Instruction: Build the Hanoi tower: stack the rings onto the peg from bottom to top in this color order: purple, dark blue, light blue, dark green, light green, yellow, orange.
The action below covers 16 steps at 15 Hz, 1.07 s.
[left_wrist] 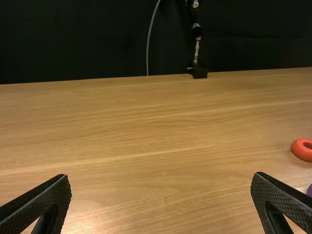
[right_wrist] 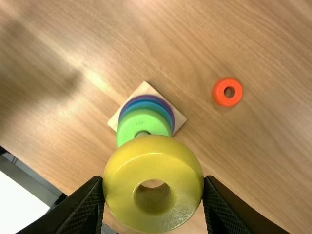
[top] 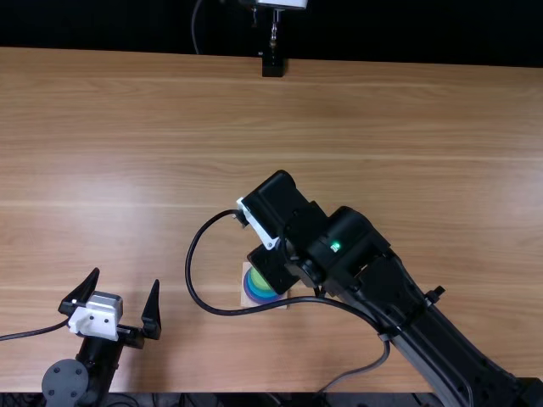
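My left gripper stands open at the table's lower left in the top view, and in the left wrist view the same gripper holds nothing. My right gripper is over the wooden base, partly covering it. In the right wrist view this gripper is shut on the yellow ring, which overlaps the stack's near side. On the base, purple, blue and light green rings show on the peg; dark green cannot be told apart. The orange ring lies flat, apart from the base.
The right forearm and a looping black cable cross near the base. A black stand foot is at the table's far edge. The near table edge and a white surface show in the right wrist view.
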Each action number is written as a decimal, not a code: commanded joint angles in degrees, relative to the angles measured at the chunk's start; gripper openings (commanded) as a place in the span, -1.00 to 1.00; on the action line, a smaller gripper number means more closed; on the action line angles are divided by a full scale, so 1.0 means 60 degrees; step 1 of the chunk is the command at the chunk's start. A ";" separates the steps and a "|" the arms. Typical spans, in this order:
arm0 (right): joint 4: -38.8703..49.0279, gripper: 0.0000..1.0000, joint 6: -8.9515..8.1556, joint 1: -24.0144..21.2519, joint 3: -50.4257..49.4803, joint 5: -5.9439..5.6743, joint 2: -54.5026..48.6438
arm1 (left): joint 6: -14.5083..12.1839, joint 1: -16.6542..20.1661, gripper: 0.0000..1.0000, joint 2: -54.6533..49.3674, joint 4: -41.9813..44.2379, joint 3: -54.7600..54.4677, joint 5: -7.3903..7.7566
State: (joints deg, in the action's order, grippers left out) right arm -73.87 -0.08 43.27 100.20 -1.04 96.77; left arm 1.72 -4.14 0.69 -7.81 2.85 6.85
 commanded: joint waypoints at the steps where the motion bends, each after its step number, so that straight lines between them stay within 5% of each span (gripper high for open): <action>1: -0.0004 -1.00 -0.0022 0.0274 0.0292 0.0068 0.0160 | -0.0057 0.0002 1.00 -0.0115 -0.0139 -0.0475 0.0194; 16: -0.0039 -1.00 0.0013 0.0289 0.0087 0.0050 0.0190 | -0.0057 0.0002 1.00 -0.0115 -0.0139 -0.0475 0.0194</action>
State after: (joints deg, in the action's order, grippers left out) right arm -74.11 -0.08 45.01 100.22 -1.02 96.90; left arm 1.72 -4.12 0.69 -7.79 2.87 6.85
